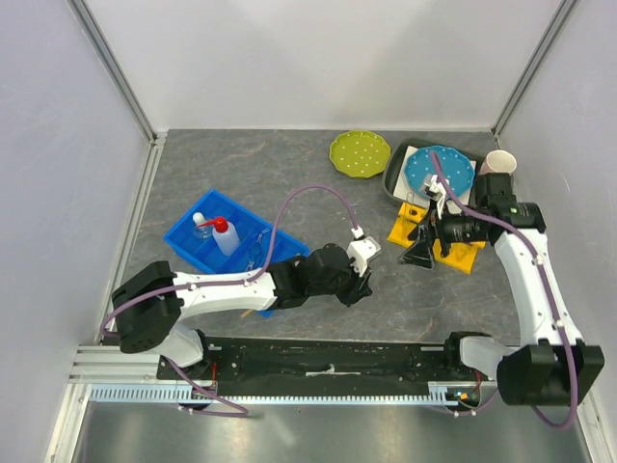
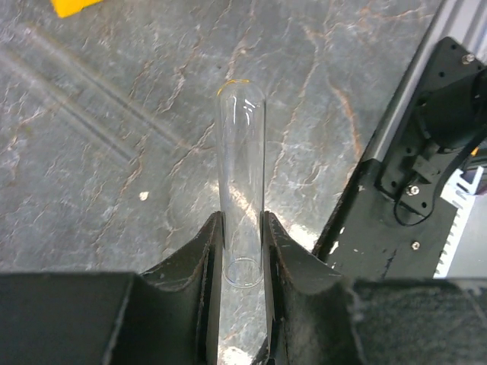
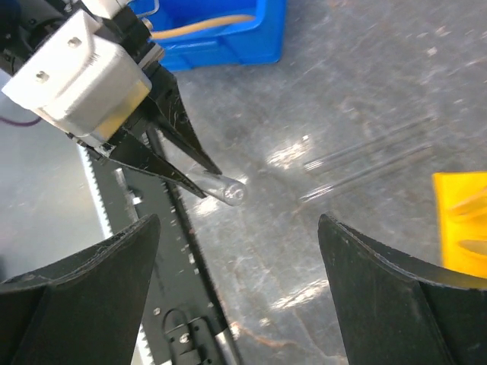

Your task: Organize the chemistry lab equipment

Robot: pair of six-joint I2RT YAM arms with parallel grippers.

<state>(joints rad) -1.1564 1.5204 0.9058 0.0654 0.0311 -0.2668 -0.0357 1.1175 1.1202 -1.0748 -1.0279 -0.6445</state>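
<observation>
The left gripper (image 2: 242,222) is pinching a clear glass test tube (image 2: 242,152) between narrowly set jaws. Most of the tube is sticking out ahead of the fingertips over the grey stone-patterned table (image 2: 342,76). It is hovering just off the right corner of the blue tray (image 1: 188,253). The right gripper (image 3: 237,220) is hanging farther to the right of the tray, its jaws spread wide and gripping nothing, and it is facing the held tube.

The tray is already holding the squeeze bottle (image 1: 227,238), the small stoppered flask (image 1: 201,225) and the tan rubber tube (image 3: 205,23). So the step in hand is probably the putting away of one glass tube. I cannot tell where it is going. The wide right jaws facing it suggest a handover. That would call for bringing the tube's free length squarely between those jaws and letting go only once they are closing on it. Otherwise the left arm would need to swing back over the tray and lower the tube flat into a free compartment.

The left wrist view is showing the grip itself, with both pads pressing on the glass. The right wrist view is showing faint shadows of the held tube lying on the table to the right of the tray, just beside the yellow rack (image 3: 460,220). The top view is giving the overall layout, but there the held tube is too thin to make out.
</observation>
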